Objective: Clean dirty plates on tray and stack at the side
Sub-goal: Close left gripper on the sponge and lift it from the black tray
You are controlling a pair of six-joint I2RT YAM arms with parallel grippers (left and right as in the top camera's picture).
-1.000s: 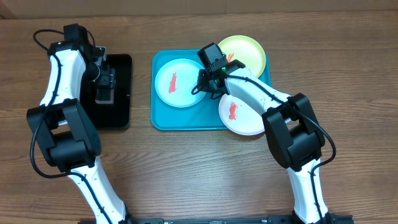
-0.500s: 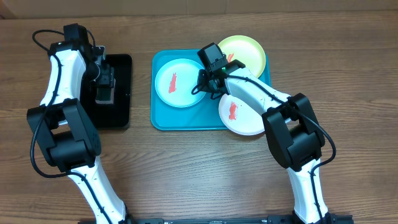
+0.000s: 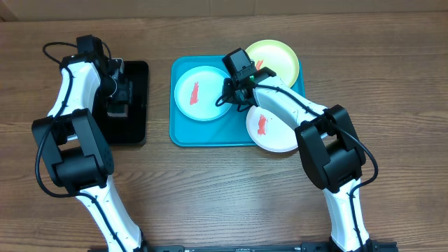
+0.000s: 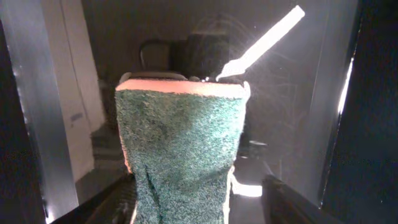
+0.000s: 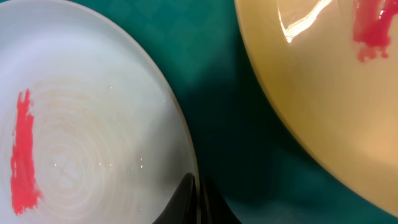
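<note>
The turquoise tray (image 3: 183,137) holds a light blue plate (image 3: 203,98) at the left, a yellow-green plate (image 3: 280,59) at the back right and a white plate (image 3: 276,134) that overhangs the front right rim. All three carry red smears. My right gripper (image 3: 230,97) is shut on the right rim of the light blue plate (image 5: 93,124), with the yellow-green plate (image 5: 323,93) beside it and the tray floor (image 5: 224,93) between them. My left gripper (image 3: 119,98) is over the black tray and closing around a green and orange sponge (image 4: 183,137), which is not yet gripped between the fingers (image 4: 196,205).
The small black tray (image 3: 137,127) lies left of the turquoise tray on the wooden table (image 3: 224,189). A white stick-like streak (image 4: 261,43) shows beyond the sponge in the left wrist view.
My left arm has shifted slightly to the right over the black tray. The right arm and the plates have not moved.
</note>
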